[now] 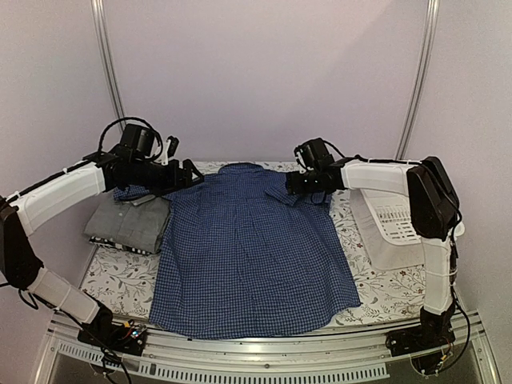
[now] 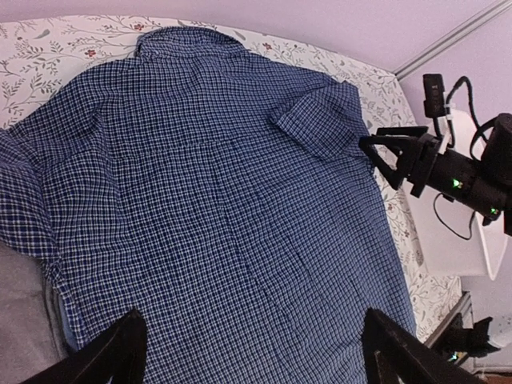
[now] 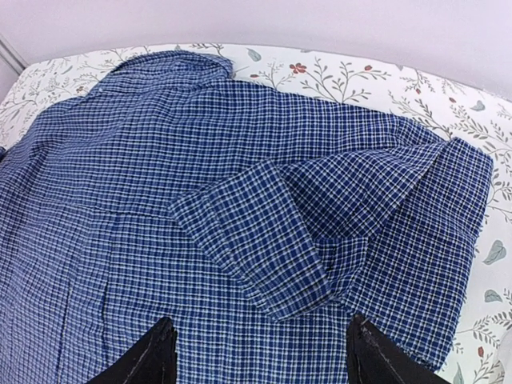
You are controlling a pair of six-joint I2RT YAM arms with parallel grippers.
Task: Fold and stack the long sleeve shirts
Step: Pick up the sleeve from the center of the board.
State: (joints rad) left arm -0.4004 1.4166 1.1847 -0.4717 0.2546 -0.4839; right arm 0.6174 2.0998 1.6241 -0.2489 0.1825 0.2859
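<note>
Blue-and-white fine check fills the table: one dark blue shirt (image 1: pixel 248 248) lies spread flat, collar (image 3: pixel 160 64) at the far end, its body reaching from below one pair of jaws to below the other. The left gripper (image 1: pixel 194 174) hangs over the shirt's left shoulder with its jaws spread wide and nothing between them. The right gripper (image 1: pixel 292 184) hovers over the opposite shoulder, its jaws also parted and gripping nothing that can be seen. Directly under the right jaws, one sleeve (image 3: pixel 256 240) is folded back across the chest, its cuff end pointing toward the middle of the shirt.

Just outside the left jaws, on the side away from the spread shirt, sits one pile of folded shirts: a grey shirt (image 1: pixel 128 220) on top and a dark striped edge (image 1: pixel 120 242) showing beneath it. How many garments the pile holds cannot be told. Outside the right jaws, beside that arm, stands one white plastic basket (image 1: pixel 396 228).

Two white-and-black arms are mounted on an aluminium rail (image 1: pixel 264 348) at the near edge. A pale cloth (image 1: pixel 120 276) printed with leafy sprigs and small red flowers covers the tabletop. Plain lilac walls close in the booth, with two metal posts (image 1: pixel 108 64) running up its back corners.
</note>
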